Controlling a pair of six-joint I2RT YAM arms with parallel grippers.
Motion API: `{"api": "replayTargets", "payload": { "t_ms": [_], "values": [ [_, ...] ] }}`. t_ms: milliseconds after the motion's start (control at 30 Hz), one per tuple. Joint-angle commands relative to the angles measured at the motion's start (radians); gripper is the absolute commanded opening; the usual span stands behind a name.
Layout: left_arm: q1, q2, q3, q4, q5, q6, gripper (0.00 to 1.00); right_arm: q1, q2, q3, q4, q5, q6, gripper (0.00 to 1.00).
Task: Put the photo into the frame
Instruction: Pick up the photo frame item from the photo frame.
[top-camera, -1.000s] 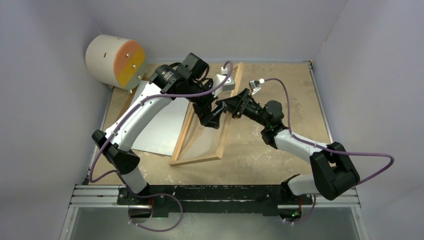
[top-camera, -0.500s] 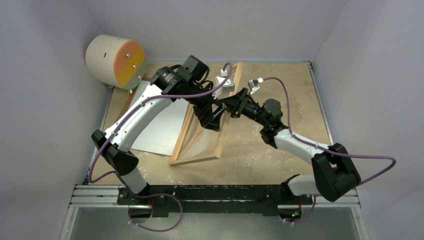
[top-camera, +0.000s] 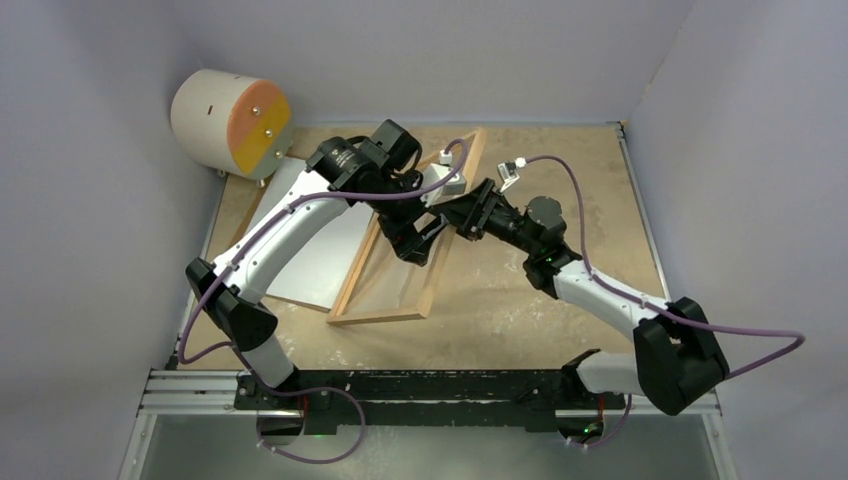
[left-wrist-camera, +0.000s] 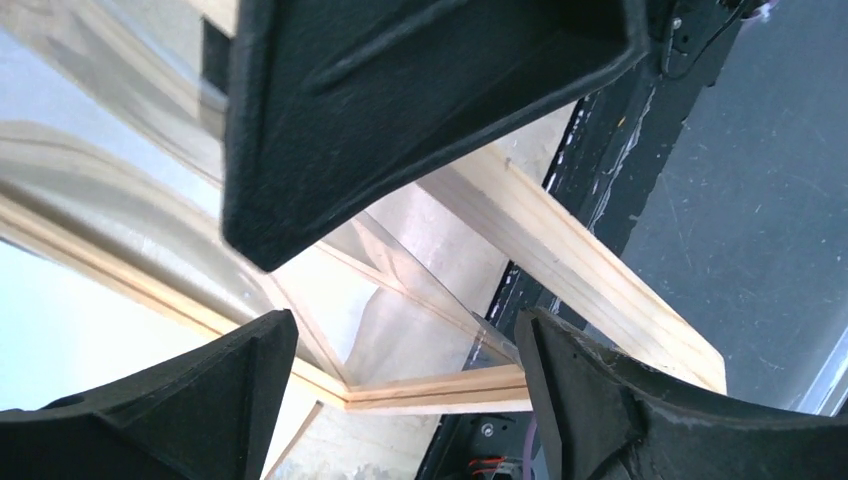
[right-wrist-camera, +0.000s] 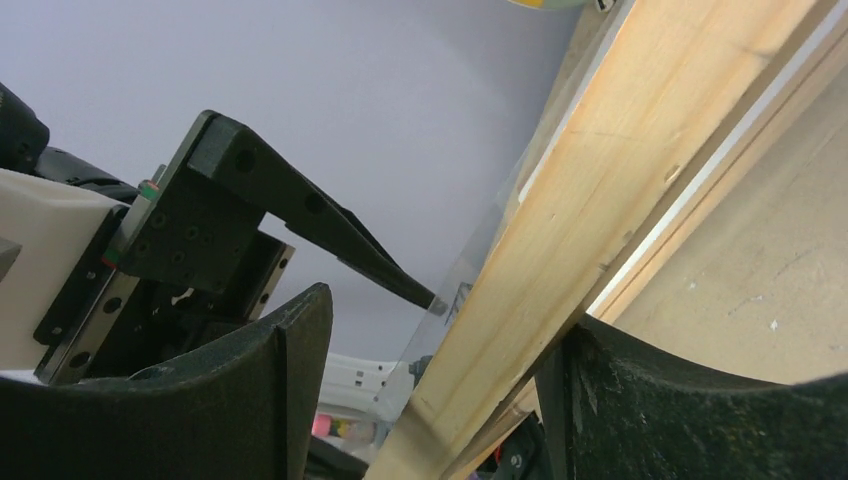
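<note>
Two grippers crowd the frame (top-camera: 378, 318) at mid-picture in the top view, where its long axis runs from upper right down to lower left. My right gripper (right-wrist-camera: 445, 310) straddles the frame's right-hand rail. Its fingers are spread, with the wood against one finger and a gap showing to the other, so I don't read a clamp. My left gripper (left-wrist-camera: 400, 330) hangs over the pane with its fingers wide apart, and only glass and a corner of wood show between them. The photo (top-camera: 325, 265) lies flat, white side up, just left of the frame and partly under my left arm. Its long axis is roughly parallel to the frame's. That puts the photo to the left and lower left of both grippers, with the left arm clearly the nearer. I'd send that one for it while the right steadies the frame.
</note>
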Motion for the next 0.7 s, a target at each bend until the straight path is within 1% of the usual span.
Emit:
{"api": "replayTargets", "payload": {
  "t_ms": [0, 100, 200, 367, 433, 500, 600, 633, 667],
  "values": [
    [-0.001, 0.001, 0.051, -0.072, -0.103, 0.034, 0.82, 0.004, -0.091, 0.007, 0.001, 0.002, -0.039, 0.72],
    [-0.001, -0.008, 0.035, -0.079, -0.115, 0.037, 0.76, 0.002, -0.116, -0.015, -0.026, 0.012, -0.052, 0.73],
    [0.0, -0.009, 0.029, -0.09, -0.123, 0.039, 0.67, 0.002, -0.121, -0.037, -0.009, 0.014, -0.039, 0.73],
    [0.001, -0.009, 0.024, -0.111, -0.131, 0.045, 0.62, 0.002, -0.135, -0.055, -0.011, 0.018, -0.039, 0.73],
    [0.001, -0.01, 0.022, -0.113, -0.129, 0.043, 0.57, 0.001, -0.135, -0.054, -0.016, 0.016, -0.041, 0.73],
    [0.001, -0.012, 0.014, -0.112, -0.129, 0.043, 0.5, -0.002, -0.134, -0.058, -0.021, 0.014, -0.041, 0.73],
    [0.001, -0.019, -0.007, -0.111, -0.118, 0.046, 0.36, -0.009, -0.142, -0.071, -0.034, 0.012, -0.039, 0.72],
    [0.001, -0.02, -0.012, -0.112, -0.116, 0.046, 0.31, -0.012, -0.149, -0.076, -0.046, 0.012, -0.041, 0.72],
    [0.001, -0.02, -0.013, -0.111, -0.119, 0.044, 0.22, -0.016, -0.159, -0.08, -0.062, 0.012, -0.046, 0.72]
  ]
}}
